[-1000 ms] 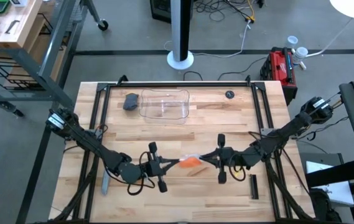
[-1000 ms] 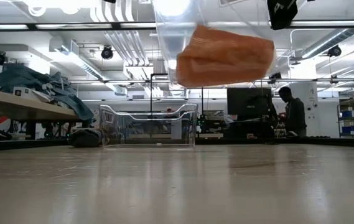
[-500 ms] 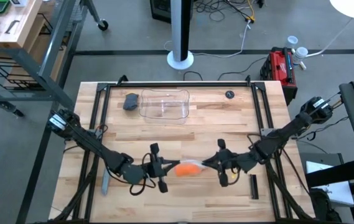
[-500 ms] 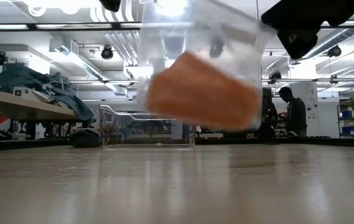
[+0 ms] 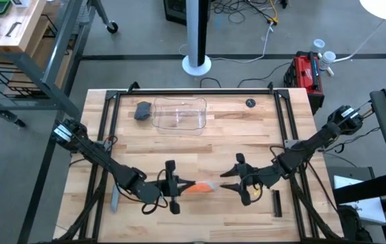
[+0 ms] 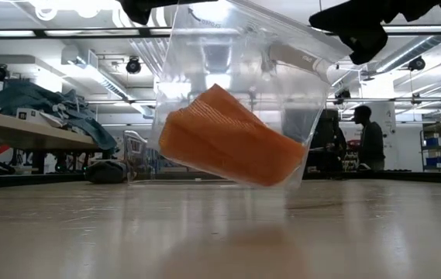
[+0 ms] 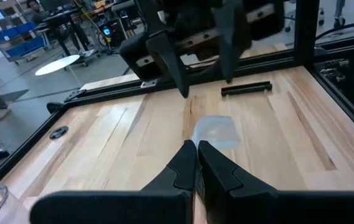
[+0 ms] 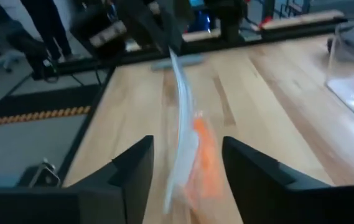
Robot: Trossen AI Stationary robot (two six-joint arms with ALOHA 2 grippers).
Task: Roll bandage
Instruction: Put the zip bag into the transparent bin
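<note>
We found the bandage (image 6: 228, 151) folded inside a clear plastic wrapper (image 6: 236, 62), hanging just above the worktop (image 5: 233, 135) a little in front of its middle, between the two claws. The left claw (image 5: 173, 186) was pressed together on the wrapper's edge; the right claw (image 5: 232, 180) stood spread, just beside the bag and apart from it. We judged the orange fabric light, soft and stretchy, with a fine ribbed weave, so it would sag and bunch (no stiffness to help). The film looked glossy and slippery; we would take hold at its sealed corner, and the bandage itself by one short end. A clear bin (image 5: 178, 114) sat well apart at the back.
</note>
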